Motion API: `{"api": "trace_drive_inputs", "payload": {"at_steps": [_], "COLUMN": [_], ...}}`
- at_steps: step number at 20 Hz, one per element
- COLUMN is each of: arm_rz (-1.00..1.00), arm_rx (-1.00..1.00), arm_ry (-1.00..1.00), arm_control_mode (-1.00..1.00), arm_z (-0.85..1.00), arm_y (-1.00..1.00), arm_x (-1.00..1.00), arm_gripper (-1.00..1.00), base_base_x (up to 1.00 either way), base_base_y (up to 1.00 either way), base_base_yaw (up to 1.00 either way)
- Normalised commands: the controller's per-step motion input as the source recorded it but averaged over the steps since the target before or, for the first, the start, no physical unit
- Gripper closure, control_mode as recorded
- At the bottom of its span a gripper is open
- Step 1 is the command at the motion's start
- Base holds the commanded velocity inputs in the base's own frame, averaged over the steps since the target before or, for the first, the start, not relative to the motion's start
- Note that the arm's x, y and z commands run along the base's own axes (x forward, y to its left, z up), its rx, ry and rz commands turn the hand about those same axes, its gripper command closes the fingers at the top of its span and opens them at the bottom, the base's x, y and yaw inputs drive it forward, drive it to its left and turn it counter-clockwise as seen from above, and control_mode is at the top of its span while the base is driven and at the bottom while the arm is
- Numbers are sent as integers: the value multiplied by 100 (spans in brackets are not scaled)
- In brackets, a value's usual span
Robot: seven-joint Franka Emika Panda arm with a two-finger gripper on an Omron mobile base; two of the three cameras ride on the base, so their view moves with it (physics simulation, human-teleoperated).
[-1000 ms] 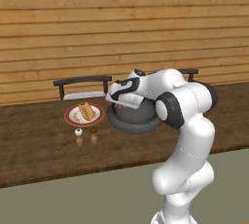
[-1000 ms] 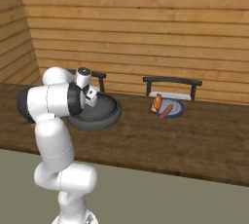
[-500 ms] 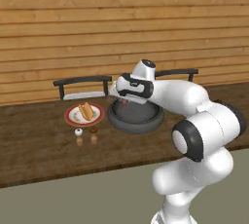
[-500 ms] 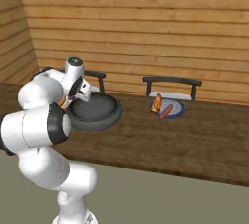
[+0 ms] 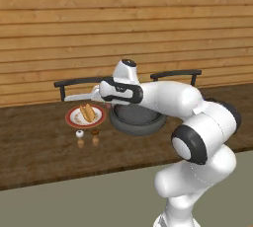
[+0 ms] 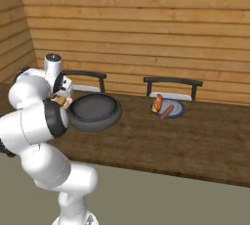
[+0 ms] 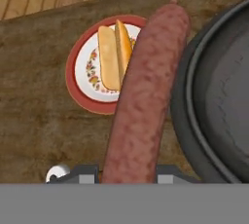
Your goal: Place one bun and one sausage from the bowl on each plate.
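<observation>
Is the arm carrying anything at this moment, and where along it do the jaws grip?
Yes: the gripper holds a sausage by one end; the rest sticks out over the counter between red-rimmed plate and bowl.

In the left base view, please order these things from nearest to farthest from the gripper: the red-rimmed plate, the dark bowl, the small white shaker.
1. The red-rimmed plate, just below the gripper, which holds a sausage.
2. The dark bowl, to the gripper's right, under the arm.
3. The small white shaker, in front of the plate, toward the counter's edge.
</observation>
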Motion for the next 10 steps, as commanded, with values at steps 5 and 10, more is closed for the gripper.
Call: {"api": "trace_drive_inputs", "payload": {"at_steps": [5,10], "arm_rz": [20,18], "arm_rx": [-13,-11], "arm_ry": [6,3], "arm_control_mode": [-100,-100], "arm_z": [0,-18], "arm_y": [77,65], "arm_x": [0,-1], "arm_gripper": [100,100], "base_base_x": [0,0], "base_base_y": [0,0], "base_base_yaw": [0,0]}}
